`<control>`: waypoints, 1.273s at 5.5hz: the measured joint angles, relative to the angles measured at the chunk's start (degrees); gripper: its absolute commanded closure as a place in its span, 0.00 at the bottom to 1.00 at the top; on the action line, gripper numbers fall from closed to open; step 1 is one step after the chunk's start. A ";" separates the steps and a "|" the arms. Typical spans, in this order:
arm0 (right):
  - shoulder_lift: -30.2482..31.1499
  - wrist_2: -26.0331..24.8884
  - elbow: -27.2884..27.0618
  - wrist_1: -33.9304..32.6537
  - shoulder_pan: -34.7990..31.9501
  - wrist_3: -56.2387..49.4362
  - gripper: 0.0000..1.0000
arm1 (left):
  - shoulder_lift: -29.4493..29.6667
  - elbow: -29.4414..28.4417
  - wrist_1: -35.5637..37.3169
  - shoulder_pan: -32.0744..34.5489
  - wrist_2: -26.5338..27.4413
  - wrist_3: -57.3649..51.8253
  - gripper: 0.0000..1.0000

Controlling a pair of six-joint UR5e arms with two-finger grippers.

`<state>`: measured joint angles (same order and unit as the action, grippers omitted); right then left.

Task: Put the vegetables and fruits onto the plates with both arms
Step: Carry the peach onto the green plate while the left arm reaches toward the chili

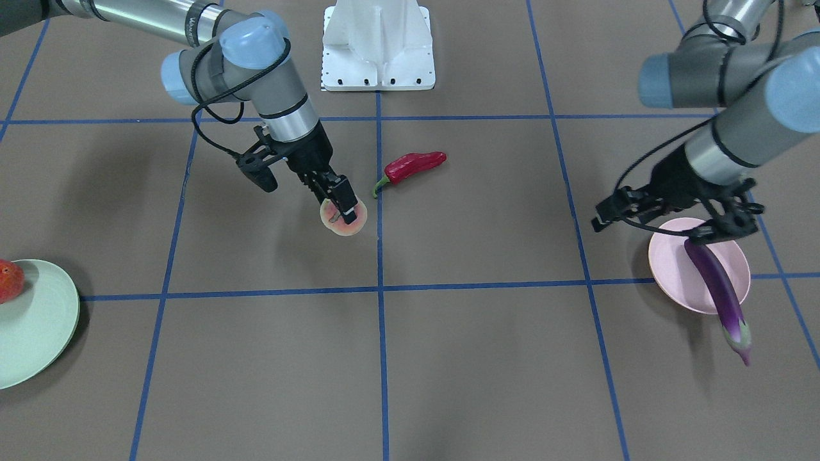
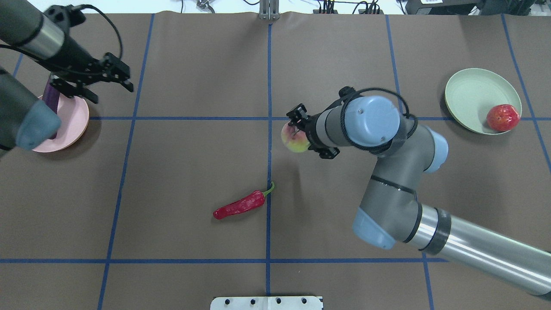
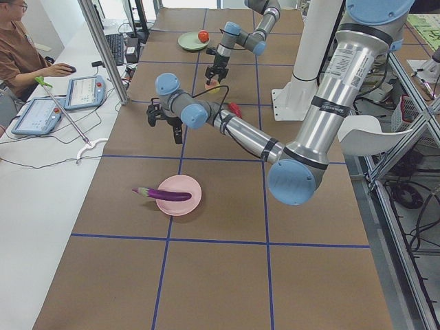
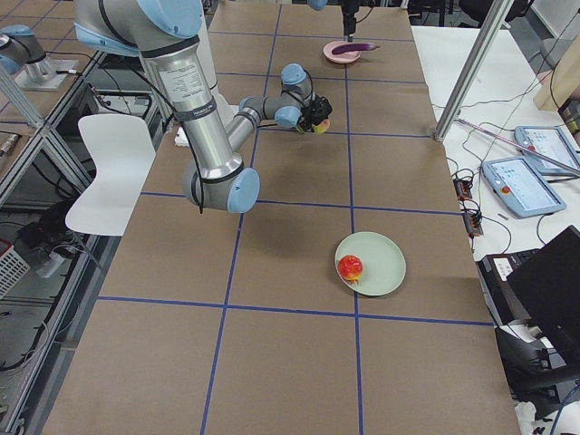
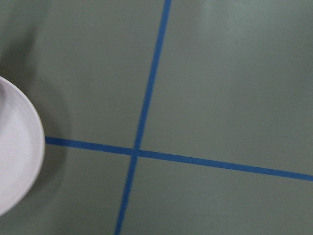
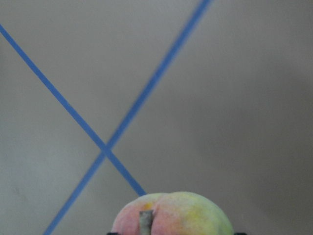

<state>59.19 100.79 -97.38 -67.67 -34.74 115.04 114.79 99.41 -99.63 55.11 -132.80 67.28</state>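
So the right gripper (image 1: 343,206) is pinching the peach (image 1: 346,221) across its sides, fingers closed down to the fruit's width. It's looking lifted a little off the table (image 1: 448,358) near the middle, just right of the centre tape line (image 2: 269,77) in the overhead view. The right wrist camera is showing the stem end facing out, with the fingers barely peeking in at either flank, so the hold seems to be sitting around the widest part, which is where I'd want it. I'm guessing it's light and fairly firm, but round, so it could be rolling out of a two-finger pinch if the grip is off-centre

The left gripper (image 1: 721,229) is hanging above the pink plate (image 1: 669,262) at far left with nothing in it, and its fingers are standing wide open. The eggplant (image 1: 717,288) is lying across that plate, with its cap end overhanging the rim

The pomegranate (image 2: 503,117) is sitting on the green plate (image 2: 469,92) at far right. The chili pepper (image 2: 239,206) is lying on the table nearer the robot, by the centre line. I'm thinking it's light, slick and tapered, so I'd be taking it across the fat middle, not the stem
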 measured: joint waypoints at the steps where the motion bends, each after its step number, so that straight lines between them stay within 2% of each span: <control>1: 2.61 5.77 -0.06 -0.96 -6.81 -10.95 1.00 | 3.58 1.37 0.13 -8.46 6.39 10.19 0.00; 2: 5.29 10.77 1.40 -1.73 -13.41 -22.83 1.00 | 6.46 1.52 0.23 -14.53 11.17 16.57 0.00; 3: 7.06 14.11 5.51 -2.38 -19.38 -35.64 1.00 | 8.18 1.29 0.23 -18.10 13.63 19.51 0.00; 4: 8.16 15.10 11.67 -2.28 -24.14 -49.72 1.00 | 9.77 1.09 0.84 -20.93 16.56 20.33 0.00; 5: 8.62 15.51 17.42 -2.13 -28.31 -61.55 1.00 | 12.59 1.06 4.65 -22.84 18.96 20.55 0.00; 7: 9.01 16.86 23.40 -2.26 -32.72 -72.66 0.97 | 17.09 1.02 12.68 -25.58 21.84 20.61 0.00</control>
<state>68.19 117.65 -73.99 -69.93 -67.46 42.39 131.88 100.42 -86.95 29.52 -110.96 87.89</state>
